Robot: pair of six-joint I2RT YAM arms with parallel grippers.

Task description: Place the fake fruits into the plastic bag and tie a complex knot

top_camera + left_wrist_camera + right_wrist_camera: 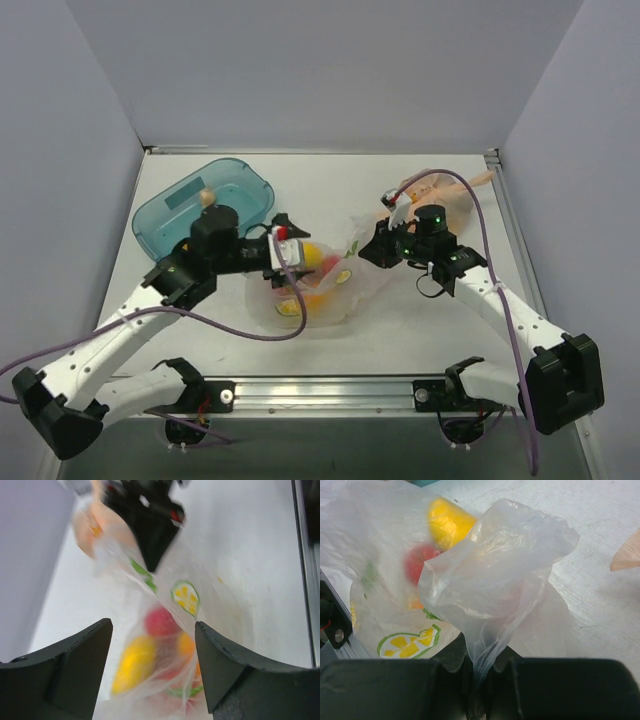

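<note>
Much here is hard to read: the left wrist view is blurred, and the film of the plastic bag [495, 570] veils the fake fruits [312, 283] inside it, so only a yellow fruit [134, 661], a red fruit [161, 621] and a green-rimmed slice [185, 596] show as distinct shapes, the rest being orange smears. Whether the bag's neck is twisted or tied cannot be made out. The right gripper's [478, 672] fingertips show at the lower middle of its own view, and its jaws are pressed together on a bunched flap of the clear film, which rises crumpled in front of the camera. The left gripper [152, 626] stands wide apart, its two dark fingers either side of the bag's fruit-filled body; contact with the film cannot be judged. From above, the bag lies on the table [430, 320] at its middle, between the two grippers. The left arm reaches in from the near left, passing the teal tray [165, 222]; the right arm bends in from the near right, its wrist just in front of a peach-orange bag [447, 187] at the far right.
</note>
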